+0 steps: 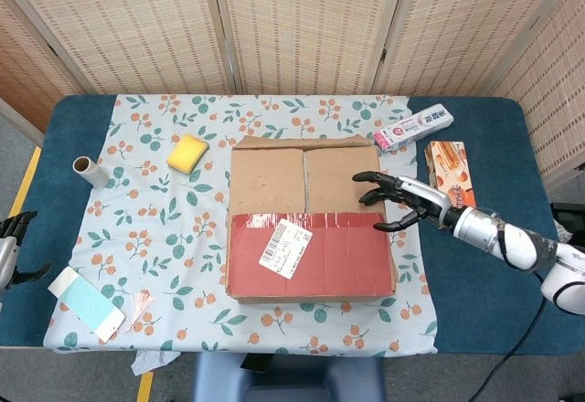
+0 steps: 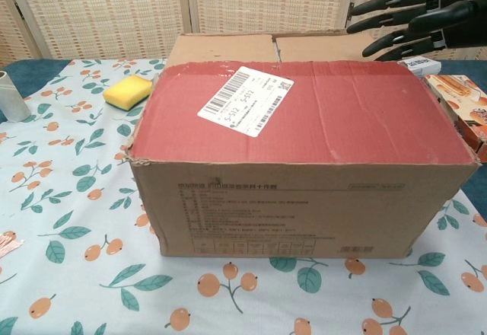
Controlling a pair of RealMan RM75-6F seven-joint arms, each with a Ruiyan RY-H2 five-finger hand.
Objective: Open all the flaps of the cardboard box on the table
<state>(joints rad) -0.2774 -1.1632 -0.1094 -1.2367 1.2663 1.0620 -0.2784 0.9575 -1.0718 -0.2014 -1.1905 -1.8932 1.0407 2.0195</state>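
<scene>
The left robot hand (image 1: 13, 242) shows only at the far left edge of the head view, over the bench's left edge, its dark fingers loosely apart and holding nothing.

Moving rightward across the leaf-and-berry tablecloth (image 1: 155, 228), a cardboard tube (image 1: 90, 172) stands near the left edge, a pale blue card (image 1: 85, 302) lies at the near left corner, and a yellow sponge (image 1: 186, 153) sits just left of the box.

The cardboard box (image 1: 311, 219) rests mid-bench on the cloth, its long axis running left to right. All flaps lie flat. The near flap (image 2: 304, 110) is red and carries a white barcode label (image 2: 245, 100); the two plain brown far flaps (image 1: 306, 175) meet at a seam running front to back.

The right robot hand (image 1: 395, 201) reaches in from the right, fingers spread and pointing left, holding nothing, over the box's right far corner; contact cannot be judged.

Beyond it lie a pink-and-white tube box (image 1: 414, 127) and an orange packet (image 1: 448, 169).
</scene>
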